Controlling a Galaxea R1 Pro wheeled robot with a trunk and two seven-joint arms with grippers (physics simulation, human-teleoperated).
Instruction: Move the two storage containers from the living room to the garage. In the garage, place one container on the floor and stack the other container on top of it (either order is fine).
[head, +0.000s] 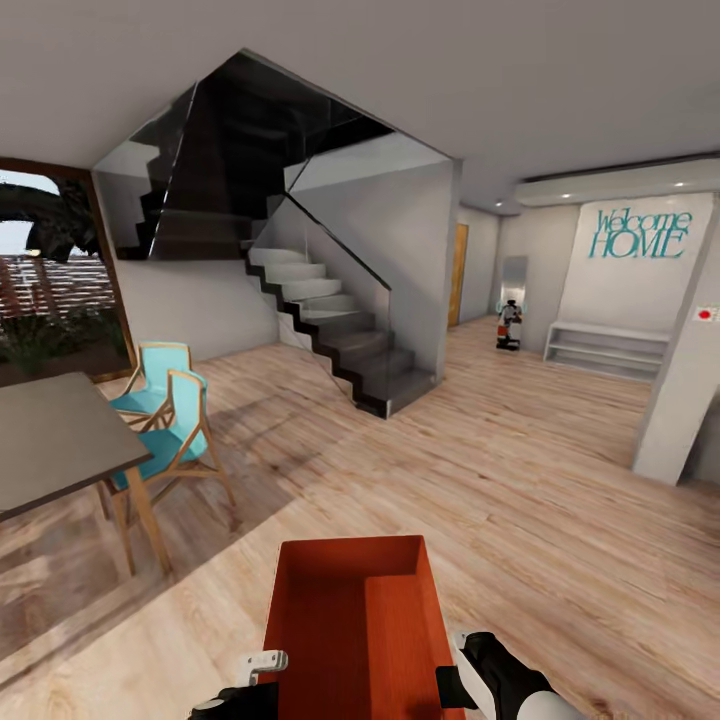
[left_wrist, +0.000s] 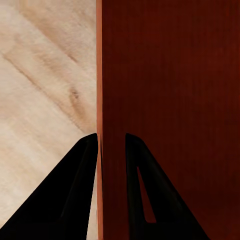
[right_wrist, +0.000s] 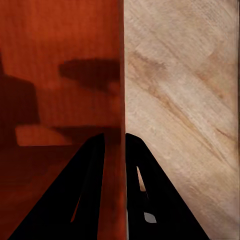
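Orange-red topless bin (head: 350, 620), upright walls, long axis pointing away from me toward the staircase (head: 340, 320); my left gripper (left_wrist: 111, 145) and right gripper (right_wrist: 115, 142) each clamp a side wall.

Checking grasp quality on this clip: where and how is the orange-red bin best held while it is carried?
By its two long side walls, one end effector per wall, coming from above. The storage container is topless with thin upright walls, so each rim fits between two fingers. That is the hold here: the left end effector straddles one wall, the right end effector the opposite, balancing it over the wood floor.
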